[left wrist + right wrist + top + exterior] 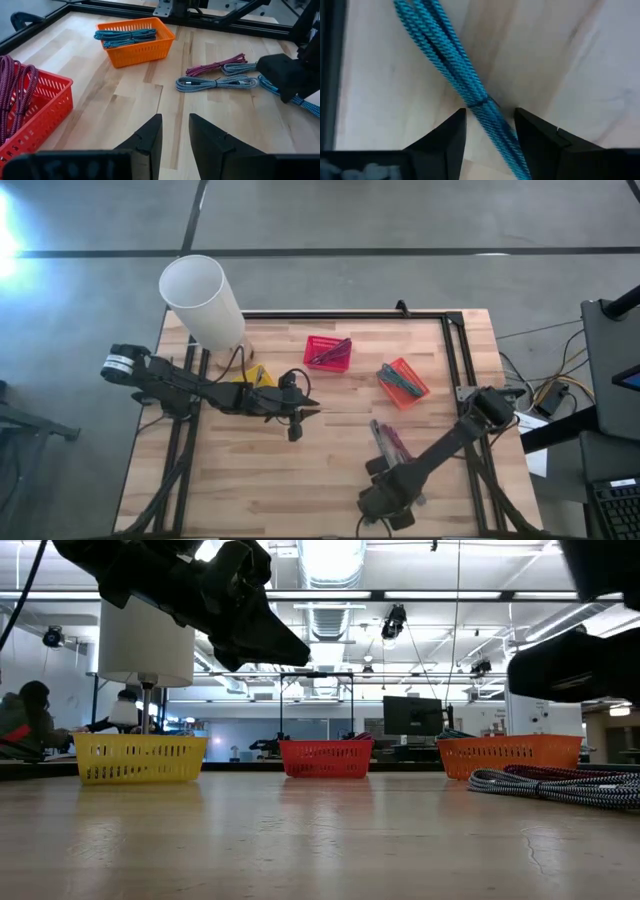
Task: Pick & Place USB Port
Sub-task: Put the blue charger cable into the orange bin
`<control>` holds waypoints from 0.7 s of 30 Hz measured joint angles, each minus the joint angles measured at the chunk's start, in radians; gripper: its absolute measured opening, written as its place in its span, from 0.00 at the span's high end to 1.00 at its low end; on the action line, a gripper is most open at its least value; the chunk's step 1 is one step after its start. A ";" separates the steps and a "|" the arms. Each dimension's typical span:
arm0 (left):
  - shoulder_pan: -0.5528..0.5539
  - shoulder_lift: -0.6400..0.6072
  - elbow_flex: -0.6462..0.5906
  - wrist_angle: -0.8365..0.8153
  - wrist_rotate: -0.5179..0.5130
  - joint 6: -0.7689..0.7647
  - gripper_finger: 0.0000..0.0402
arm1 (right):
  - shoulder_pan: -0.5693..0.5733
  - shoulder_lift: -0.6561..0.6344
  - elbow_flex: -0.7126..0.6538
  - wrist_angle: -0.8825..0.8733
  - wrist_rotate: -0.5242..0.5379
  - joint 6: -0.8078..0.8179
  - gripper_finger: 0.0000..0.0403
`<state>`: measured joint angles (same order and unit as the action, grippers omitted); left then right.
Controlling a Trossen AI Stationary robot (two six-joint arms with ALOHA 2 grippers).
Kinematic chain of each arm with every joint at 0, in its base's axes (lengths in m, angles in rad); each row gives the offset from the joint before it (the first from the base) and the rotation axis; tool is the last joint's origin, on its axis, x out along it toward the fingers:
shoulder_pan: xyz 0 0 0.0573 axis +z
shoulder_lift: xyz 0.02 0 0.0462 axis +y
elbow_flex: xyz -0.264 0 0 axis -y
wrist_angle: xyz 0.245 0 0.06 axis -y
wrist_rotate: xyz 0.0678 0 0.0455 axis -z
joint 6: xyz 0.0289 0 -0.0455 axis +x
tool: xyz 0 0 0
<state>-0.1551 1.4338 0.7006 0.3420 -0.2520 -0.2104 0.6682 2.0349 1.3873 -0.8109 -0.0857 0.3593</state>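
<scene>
Your right hand (489, 131) is low over the near right part of the table (300, 480), its fingers parted a little and set either side of the blue cable (451, 67), which runs between them at its bound middle. That straddle looks like the set-up for a pinch at the tie, where the coil is most compact; whether the pads already touch the braid is hard to tell, so treat it as not yet gripped.

Your left hand (175, 131) hangs above the middle of the table, fingers narrowly apart and carrying nothing, pointed toward the loose cables.

Beside the blue one lie a grey cable (216, 82) and a dark red cable (215, 65), close enough that a sloppy lift could drag a neighbour along.

Farther off sit the orange basket (404, 383), already holding blue cables, the red basket (328, 353) with dark red ones, and the yellow basket (139, 758) at far left in front of a white tube (203, 301). The orange basket seems the likely target.
</scene>
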 joint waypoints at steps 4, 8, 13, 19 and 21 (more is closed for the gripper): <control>0.000 0.000 0.000 0.001 0.000 0.000 0.75 | 0.000 0.000 -0.002 -0.002 0.008 -0.002 0.69; 0.000 0.000 0.000 0.001 0.000 0.000 0.75 | -0.002 -0.003 -0.002 -0.001 0.006 -0.004 0.83; 0.000 0.000 0.000 0.001 0.000 0.000 0.75 | -0.005 -0.040 -0.002 0.000 -0.037 -0.001 0.96; 0.000 0.000 0.009 0.001 0.000 0.000 0.75 | -0.010 -0.157 -0.003 -0.003 0.051 0.016 0.96; 0.000 0.000 0.019 0.002 0.000 0.003 0.75 | -0.009 -0.221 -0.010 -0.008 0.157 -0.011 0.96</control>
<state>-0.1547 1.4338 0.7197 0.3443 -0.2516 -0.2079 0.6593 1.8143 1.3778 -0.8188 0.0712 0.3487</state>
